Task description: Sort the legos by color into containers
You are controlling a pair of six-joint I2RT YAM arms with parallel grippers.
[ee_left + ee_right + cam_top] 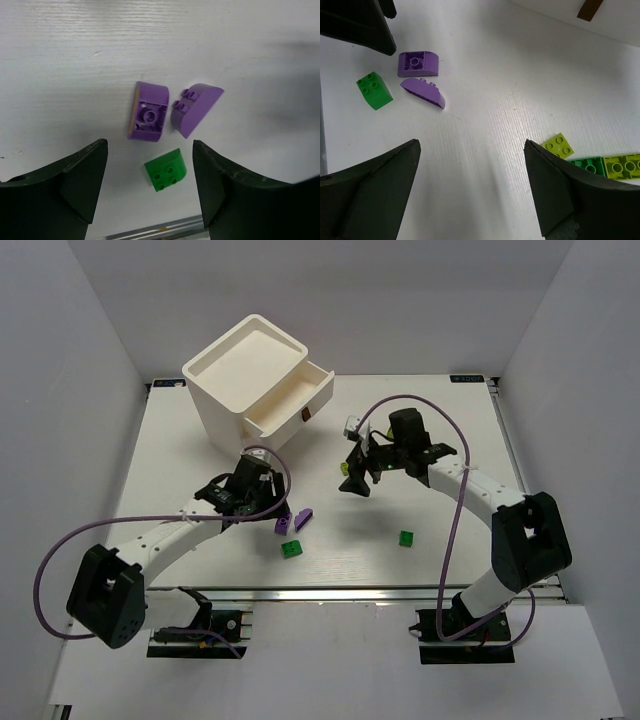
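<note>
Bricks nearest the table's front edge are a bright green brick point(291, 549) and, well off to its right, a second green brick point(406, 538). Just beyond the first lie two purple ones. The upturned purple brick point(148, 111) shows its hollow side. The sloped purple brick point(196, 107) lies just beside it, its long axis running diagonally across the left wrist view. The left gripper point(150, 200) hangs over this cluster, jaws spread wide and empty. In its own view the bright green brick sits in the gap between the fingertips, with the purple pair just past them. So the left arm is plainly the nearer one here, and a straight descent should, I judge, come down by the upturned purple brick. Further back the right gripper point(470, 200), likewise agape and holding nothing, hovers near a yellow-green square brick point(558, 146). Farthest stands the white drawer unit point(250, 355), with one drawer point(280, 400) pulled out toward the arms and its brown tab point(306, 413) showing
</note>
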